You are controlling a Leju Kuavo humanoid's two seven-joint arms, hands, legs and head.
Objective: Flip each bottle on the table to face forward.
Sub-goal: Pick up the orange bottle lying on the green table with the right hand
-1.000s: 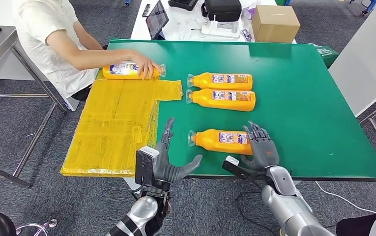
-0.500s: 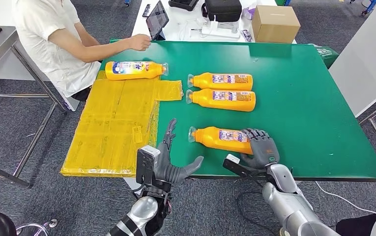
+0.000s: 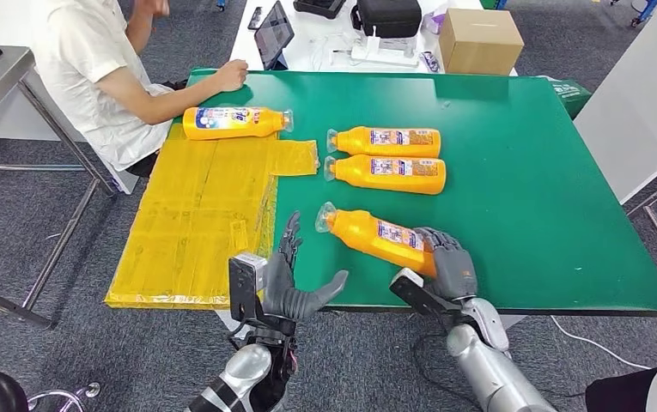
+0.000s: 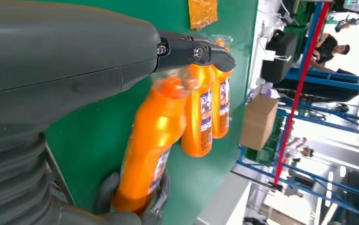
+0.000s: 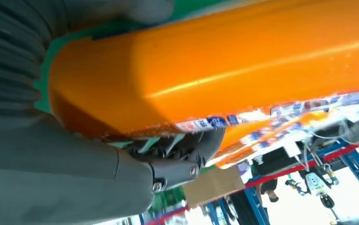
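Note:
My right hand (image 3: 450, 263) grips the base of an orange bottle (image 3: 376, 236) near the front edge of the green table (image 3: 522, 197), with the capped neck pointing to the left. The bottle's orange body (image 5: 224, 61) lies against that hand (image 5: 74, 154) in the right wrist view. Empty, with fingers spread, my left hand (image 3: 290, 287) hovers over the table's front edge, left of the bottle (image 4: 154, 140). Two more orange bottles (image 3: 386, 142) (image 3: 389, 173) lie side by side mid-table. A fourth bottle (image 3: 232, 122) lies on the yellow sheet (image 3: 196, 223).
A person in a white shirt (image 3: 93, 69) sits at the far left, one hand (image 3: 232, 75) resting on the table's back corner. A cardboard box (image 3: 479, 39), a tablet (image 3: 273, 34) and a black bag (image 3: 389, 15) stand on the white table behind.
My right hand has raised the base of the nearest bottle and turned the bottle at an angle. The person let go of the bottle on the yellow sheet and drew the hand back.

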